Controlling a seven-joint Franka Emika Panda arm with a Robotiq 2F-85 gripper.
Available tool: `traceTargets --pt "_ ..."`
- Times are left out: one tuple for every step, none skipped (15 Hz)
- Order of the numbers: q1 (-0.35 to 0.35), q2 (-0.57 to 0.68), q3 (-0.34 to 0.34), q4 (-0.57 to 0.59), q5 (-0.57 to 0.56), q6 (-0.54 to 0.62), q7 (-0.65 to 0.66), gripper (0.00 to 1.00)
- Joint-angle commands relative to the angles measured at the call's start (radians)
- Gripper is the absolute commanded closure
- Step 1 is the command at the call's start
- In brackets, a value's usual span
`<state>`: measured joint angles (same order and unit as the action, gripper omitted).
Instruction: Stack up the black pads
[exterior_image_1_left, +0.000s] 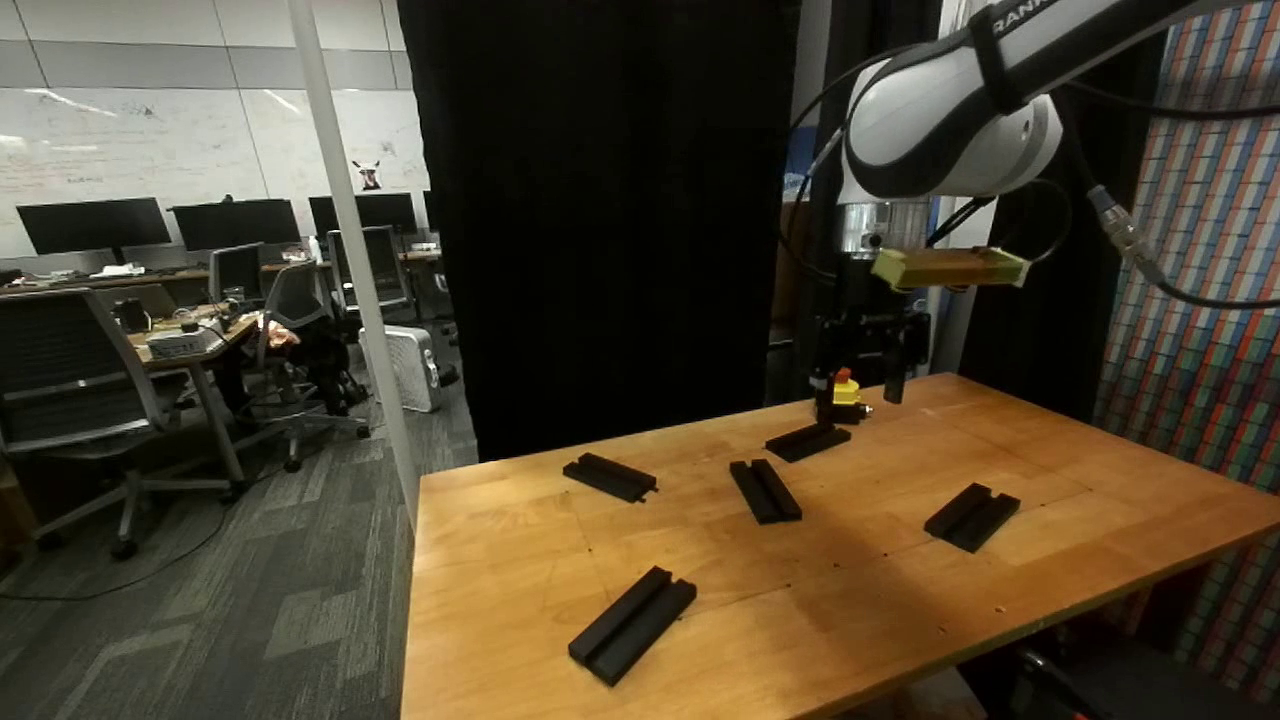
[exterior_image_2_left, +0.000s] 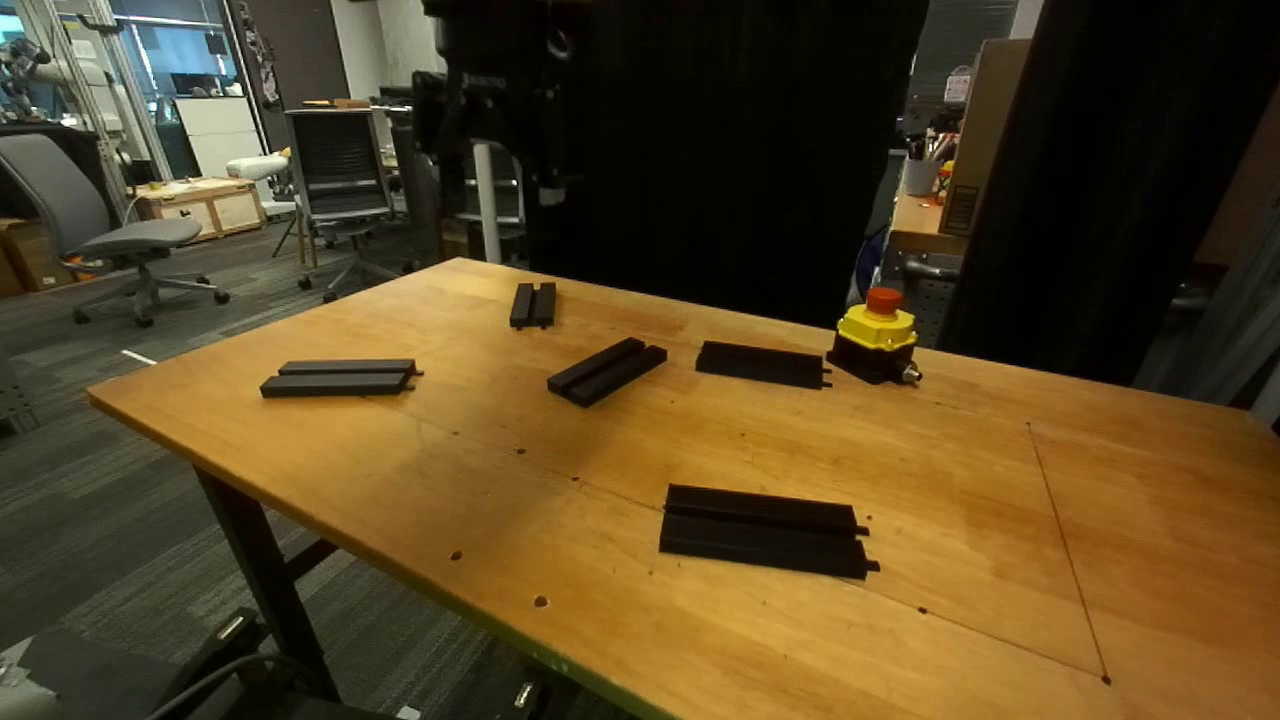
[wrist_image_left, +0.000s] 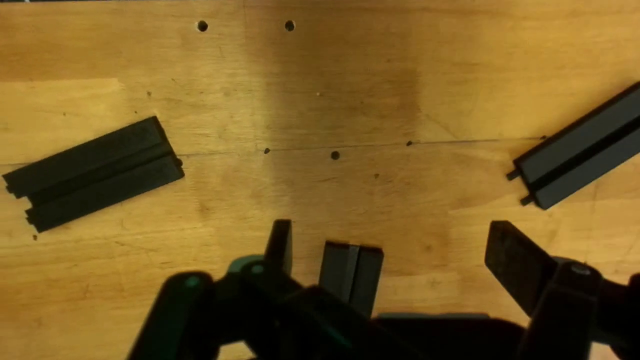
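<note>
Five flat, grooved, matte-black rectangular pads (exterior_image_2_left: 607, 371) lie apart, one just beside the yellow-and-red button box (exterior_image_2_left: 875, 337); black fingers (wrist_image_left: 517, 267) stand wide, presumably to straddle one.

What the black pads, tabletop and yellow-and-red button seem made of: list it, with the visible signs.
Black pads: probably matte plastic; dull, uniform black with crisp grooves and end tabs, though coated metal isn't ruled out.
Tabletop: wood, seemingly satin; grain and joined strips show.
Yellow-and-red button: likely smooth plastic; even, saturated colours, no grain.
</note>
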<state>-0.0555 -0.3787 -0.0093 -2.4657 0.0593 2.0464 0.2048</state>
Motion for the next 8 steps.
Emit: traceTargets --pt "-0.05 0.06 0.003 -0.027 -0.003 0.119 0.147 0.0" --pt "-0.062 0.071 0.0 -0.043 -0.002 0.149 0.184 0.0" --pt "-0.074 0.073 -0.002 -0.063 -0.003 0.17 0.223 0.0" --pt "-0.085 0.079 -0.005 -0.08 -0.002 0.195 0.262 0.0" --pt "-0.099 0.083 -0.007 -0.103 -0.006 0.222 0.302 0.0" --pt "-0.113 0.084 -0.011 -0.123 -0.011 0.243 0.34 0.0" --pt "-0.127 0.083 -0.014 -0.144 -0.013 0.263 0.378 0.0" --pt "-0.143 0.081 -0.018 -0.169 -0.015 0.285 0.413 0.0"
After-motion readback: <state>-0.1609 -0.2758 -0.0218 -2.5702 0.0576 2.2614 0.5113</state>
